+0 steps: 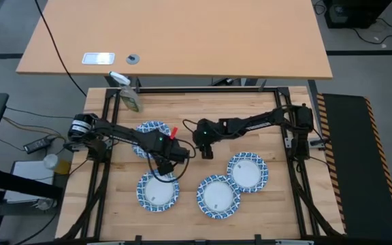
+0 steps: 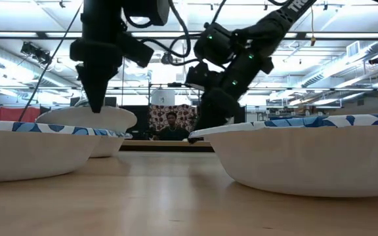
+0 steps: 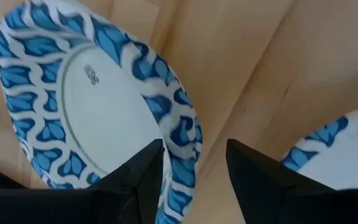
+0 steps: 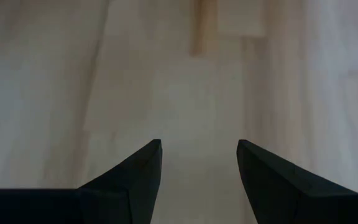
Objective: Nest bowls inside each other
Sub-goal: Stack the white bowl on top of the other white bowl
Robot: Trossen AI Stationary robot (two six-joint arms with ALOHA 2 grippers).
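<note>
Blue-and-white rimmed bowls lie on the wooden table: one at the far left [image 1: 152, 129] partly under my left arm, one near left [image 1: 156, 197], and two near right [image 1: 218, 197] [image 1: 248, 170]. My left gripper [image 1: 163, 165] [image 3: 194, 146] points down, open, astride the rim of a bowl [image 3: 98, 106]. In the low view this bowl [image 2: 87, 119] sits higher than the one in front of it. Another bowl [image 3: 350, 143] shows beside it. My right gripper [image 1: 207, 154] [image 4: 199, 144] hangs open over bare wood with nothing between its fingers. My left gripper comes from above with one finger [image 3: 145, 171] over the bowl's inside and the other [image 3: 247, 171] outside the patterned rim [image 3: 182, 140]. The rim does not fill the gap. I cannot tell whether either finger touches it.
A spray bottle [image 1: 131, 101] lies at the table's far left corner. Dark frame rails [image 1: 298, 177] run along the table's sides. Bare wood lies in the far middle [image 1: 237, 109]. A person [image 2: 170, 124] shows in the room beyond the table.
</note>
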